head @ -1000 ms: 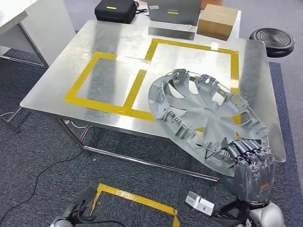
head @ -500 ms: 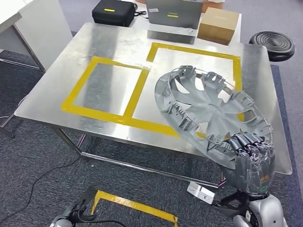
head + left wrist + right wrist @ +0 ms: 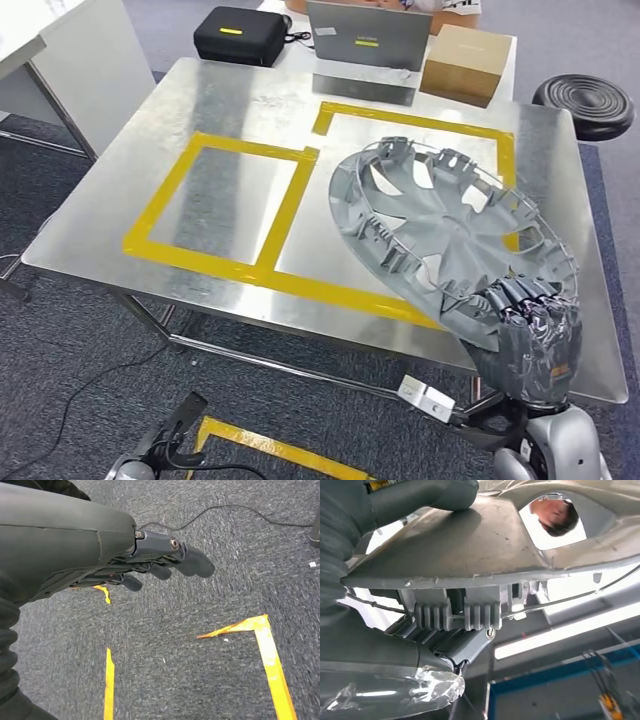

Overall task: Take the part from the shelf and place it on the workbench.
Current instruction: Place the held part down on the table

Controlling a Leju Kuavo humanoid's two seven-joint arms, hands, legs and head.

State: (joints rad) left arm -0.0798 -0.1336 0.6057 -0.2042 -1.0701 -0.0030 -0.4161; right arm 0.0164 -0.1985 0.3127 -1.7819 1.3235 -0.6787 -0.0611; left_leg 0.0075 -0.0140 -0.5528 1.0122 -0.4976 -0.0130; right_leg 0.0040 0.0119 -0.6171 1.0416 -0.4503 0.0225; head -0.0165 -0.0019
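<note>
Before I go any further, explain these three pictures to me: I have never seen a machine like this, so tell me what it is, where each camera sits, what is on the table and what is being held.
This is a walking, human-shaped robot with two silver arms and many-fingered hands. The wide picture is its own head view, looking forward and down. There its right hand grips a grey plastic wheel cover by the rim, tilted above the metal table. Yellow tape marks two boxes on that table. Along its far edge lie a black case, a grey laptop-like device and a cardboard box; a black stool stands beside it.

The other two pictures come from cameras at the wrists. The left wrist view shows the left hand hanging over grey carpet, holding nothing. The right wrist view looks along the cover's underside at close range, with the fingers around its rim.
</note>
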